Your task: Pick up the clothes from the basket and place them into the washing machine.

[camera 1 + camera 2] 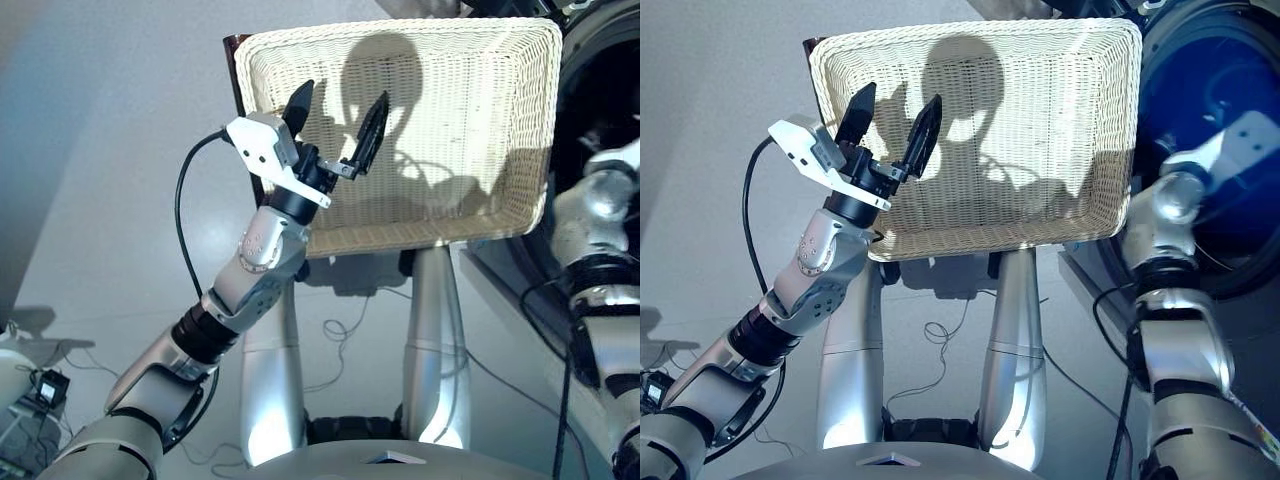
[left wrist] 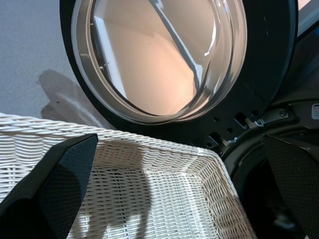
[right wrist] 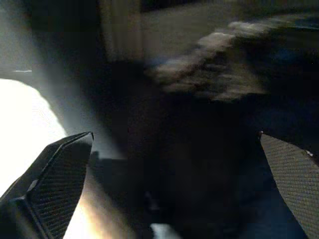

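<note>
Clearly, from my head views the basket point(image 1: 500, 120) sits ahead of me and I see no clothes in it, only bare weave and shadow. My left gripper point(image 1: 335, 115) hovers over its nine o'clock side, fingers spread apart and grasping nothing. The washing machine point(image 1: 1215, 130) fills the three o'clock edge, and my right arm reaches toward its dark blue opening; the right gripper itself is out of sight from the head.

My left wrist view looks across the basket's far rim point(image 2: 149, 149) to the round glass door point(image 2: 159, 55), swung open, with the drum mouth at four o'clock.

My right wrist view shows both fingers point(image 3: 55, 184) wide apart with nothing between them, over a dark, blurred space; I cannot tell whether the garments lie there.

By my judgement the loading is done or nearly so. The risk now: pulling my right arm back carelessly could snag cloth and drag it out, or knock the basket's three o'clock edge, which is close to that arm.
</note>
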`<state>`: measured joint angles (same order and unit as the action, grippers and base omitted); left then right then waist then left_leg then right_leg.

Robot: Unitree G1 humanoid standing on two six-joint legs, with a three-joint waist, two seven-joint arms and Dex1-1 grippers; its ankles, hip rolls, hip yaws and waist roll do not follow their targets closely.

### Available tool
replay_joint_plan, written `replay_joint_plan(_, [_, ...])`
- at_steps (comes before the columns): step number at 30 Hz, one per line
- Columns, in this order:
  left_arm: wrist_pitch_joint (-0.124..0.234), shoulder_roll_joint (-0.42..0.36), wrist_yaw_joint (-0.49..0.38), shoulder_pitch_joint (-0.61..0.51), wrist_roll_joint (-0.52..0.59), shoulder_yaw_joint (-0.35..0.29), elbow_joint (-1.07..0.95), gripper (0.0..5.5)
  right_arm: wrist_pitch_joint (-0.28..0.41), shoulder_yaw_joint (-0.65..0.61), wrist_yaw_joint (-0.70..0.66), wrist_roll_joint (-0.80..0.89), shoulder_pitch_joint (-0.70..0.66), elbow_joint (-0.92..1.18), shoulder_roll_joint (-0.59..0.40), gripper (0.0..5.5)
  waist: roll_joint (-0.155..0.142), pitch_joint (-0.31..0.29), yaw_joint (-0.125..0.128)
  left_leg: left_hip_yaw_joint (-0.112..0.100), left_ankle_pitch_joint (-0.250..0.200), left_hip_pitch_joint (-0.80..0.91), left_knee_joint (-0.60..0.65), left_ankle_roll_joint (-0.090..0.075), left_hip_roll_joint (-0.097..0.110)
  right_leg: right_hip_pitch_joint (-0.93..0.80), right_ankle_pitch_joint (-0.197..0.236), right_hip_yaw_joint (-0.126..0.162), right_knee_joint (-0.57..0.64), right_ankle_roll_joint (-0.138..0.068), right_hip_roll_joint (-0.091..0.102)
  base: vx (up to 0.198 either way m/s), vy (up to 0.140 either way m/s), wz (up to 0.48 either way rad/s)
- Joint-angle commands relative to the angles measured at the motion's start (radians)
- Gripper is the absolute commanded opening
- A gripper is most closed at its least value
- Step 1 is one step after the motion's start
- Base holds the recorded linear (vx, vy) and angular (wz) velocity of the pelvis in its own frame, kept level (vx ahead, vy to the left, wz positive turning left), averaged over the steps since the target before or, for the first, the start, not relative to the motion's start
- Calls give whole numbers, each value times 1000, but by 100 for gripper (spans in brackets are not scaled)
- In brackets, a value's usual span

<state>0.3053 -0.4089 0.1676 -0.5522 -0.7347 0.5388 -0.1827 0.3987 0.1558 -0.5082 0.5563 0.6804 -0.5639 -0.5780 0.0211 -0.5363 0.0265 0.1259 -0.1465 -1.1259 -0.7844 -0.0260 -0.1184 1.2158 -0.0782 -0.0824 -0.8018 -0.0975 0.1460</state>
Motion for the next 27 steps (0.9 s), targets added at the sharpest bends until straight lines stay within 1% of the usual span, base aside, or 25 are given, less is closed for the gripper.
replay_joint_plan(1, [53,1,-24,35,42,-53,-103,550,52,8,61,-86,-53,157,-5,550,-1,16,8,-22,-9,47,22,-47,-13,-66,-35,25,33,-14,-17,0,0,0])
replay_joint_plan(3, [48,3,-29,61,36,-68,-98,550,70,30,131,-48,-103,271,48,550,-5,16,12,-20,-3,50,29,-46,-13,-67,-32,26,37,-12,-17,0,0,0])
replay_joint_plan(4, [48,3,-29,62,36,-68,-98,550,69,30,132,-48,-104,272,48,550,-6,16,12,-20,-3,51,30,-46,-13,-67,-32,26,38,-12,-17,0,0,0])
replay_joint_plan(5, [50,3,-16,75,57,-82,-92,550,68,46,166,-38,-130,318,62,550,-6,16,13,-21,0,54,33,-46,-13,-70,-30,26,38,-13,-16,0,0,0])
replay_joint_plan(6, [50,-3,-9,104,75,-104,-89,550,60,64,171,-80,-171,374,74,550,-6,16,15,-20,4,68,46,-46,-11,-82,-29,26,44,-13,-15,0,0,0])
replay_joint_plan(7, [50,-4,-9,106,75,-104,-90,550,59,64,170,-82,-173,376,75,550,-7,16,15,-20,5,70,47,-46,-10,-83,-29,26,45,-13,-15,0,0,0])
replay_joint_plan(9, [52,-2,-1,161,81,-148,-67,550,60,70,225,-63,-241,444,93,550,-10,16,21,-12,12,116,75,-47,-7,-126,-26,26,57,-15,-13,0,0,0])
replay_joint_plan(10, [52,-2,-1,162,81,-148,-67,550,60,70,226,-62,-242,444,93,550,-10,16,21,-12,13,118,77,-47,-6,-127,-26,26,58,-15,-13,0,0,0])
replay_joint_plan(11, [56,5,2,184,71,-164,-51,550,63,74,248,-39,-260,459,103,550,-11,16,21,-9,16,142,90,-47,-5,-147,-23,26,67,-16,-14,0,0,0])
replay_joint_plan(14, [60,2,7,236,112,-218,-8,550,57,74,290,-46,-316,479,94,550,-14,16,22,-5,28,231,149,-50,-1,-234,-11,34,114,-22,-11,73,-4,-87])
replay_joint_plan(15, [62,7,10,250,124,-231,21,550,52,79,308,-49,-331,476,85,550,-14,16,22,-6,35,268,176,-51,4,-273,-6,35,137,-24,-10,97,1,-73])
replay_joint_plan(17, [63,8,2,275,185,-248,88,550,49,72,337,-35,-372,448,92,550,-14,16,23,-4,50,361,240,-54,17,-369,10,46,191,-32,-1,152,-33,-36])
replay_joint_plan(18, [60,17,-20,300,213,-257,178,550,37,78,368,-54,-417,431,79,550,-15,16,24,-8,66,454,299,-57,30,-462,22,57,244,-38,3,149,-45,-6])
replay_joint_plan(19, [61,17,-20,300,213,-256,179,550,37,78,368,-53,-418,431,78,550,-15,16,25,-9,67,456,302,-57,31,-465,22,57,246,-39,4,160,-36,31])
replay_joint_plan(20, [61,22,-36,308,244,-258,233,550,28,88,394,-54,-432,397,78,550,-15,16,25,-10,82,514,345,-61,36,-526,35,66,290,-43,5,192,-9,42])
replay_joint_plan(21, [64,29,-66,318,273,-251,346,550,12,98,423,-60,-453,323,83,550,-14,16,21,-12,91,625,408,-63,43,-637,39,81,345,-49,6,185,-9,28])
replay_joint_plan(22, [64,28,-66,317,273,-251,346,550,12,98,423,-60,-451,323,83,550,-14,16,21,-12,96,626,413,-63,43,-637,44,81,351,-48,5,189,-12,-16])
replay_joint_plan(24, [70,33,-102,337,294,-260,427,550,-3,100,453,-69,-484,253,96,550,-13,16,17,-15,114,732,487,-66,43,-750,59,99,420,-59,7,146,-28,-41])
replay_joint_plan(25, [71,51,-118,340,289,-267,498,550,-12,108,478,-65,-489,201,106,550,-12,16,16,-15,125,779,519,-68,46,-802,71,104,454,-66,10,170,-35,-10])
replay_joint_plan(26, [69,61,-129,347,286,-271,559,550,-21,111,487,-72,-504,178,114,550,-11,27,13,-17,132,817,545,-69,47,-841,79,112,479,-72,13,174,-40,30])
replay_joint_plan(27, [68,83,-132,358,292,-291,651,550,-38,142,531,-78,-509,119,118,550,-11,49,9,-18,147,857,583,-74,44,-881,88,119,516,-76,19,196,-49,60])
